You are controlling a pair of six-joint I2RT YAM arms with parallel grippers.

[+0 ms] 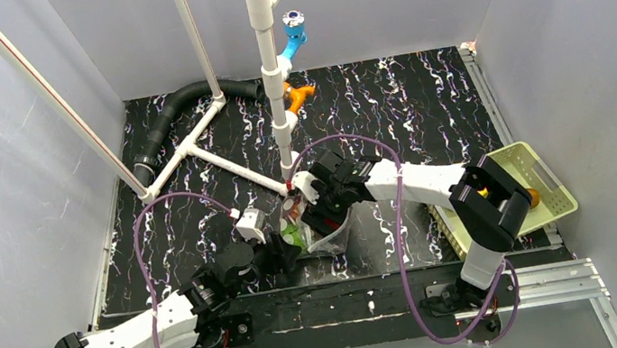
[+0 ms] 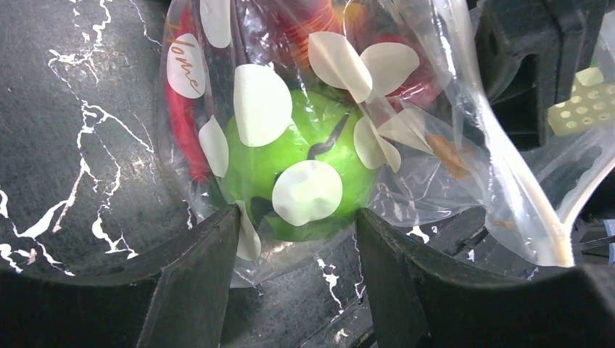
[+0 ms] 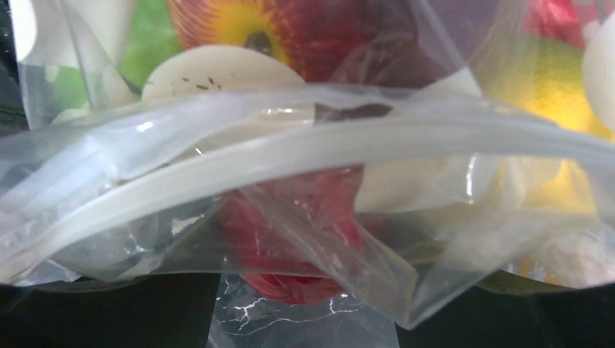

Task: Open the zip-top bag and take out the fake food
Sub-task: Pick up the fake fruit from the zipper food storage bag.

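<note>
Left claw [image 2: 297,217] is pinching the lower end of the zip-top bag [image 2: 319,123], one dark finger pressed against each side of it and a round green piece [image 2: 261,170] of the fake food caught between the tips. Right claw [image 1: 309,215] comes in from the other side and sits against the upper part of the bag. In its own wrist view the plastic fills nearly the whole picture and hides the fingertips, so I cannot tell whether it is spread or gripping. The bag's whitish zip strip [image 3: 362,145] runs across that view in a curved band. Behind the film show a red piece [image 3: 290,239], a red-and-yellow one [image 3: 268,29] and a yellow one [image 3: 551,101]. Most of the food visible is inside the bag. From above, the bag lies on the black marbled desk [image 1: 422,103] near its front edge, between the two claws. A pale yellow-green mesh basket [image 1: 548,186] stands at the desk's right edge, well apart from the bag
</note>
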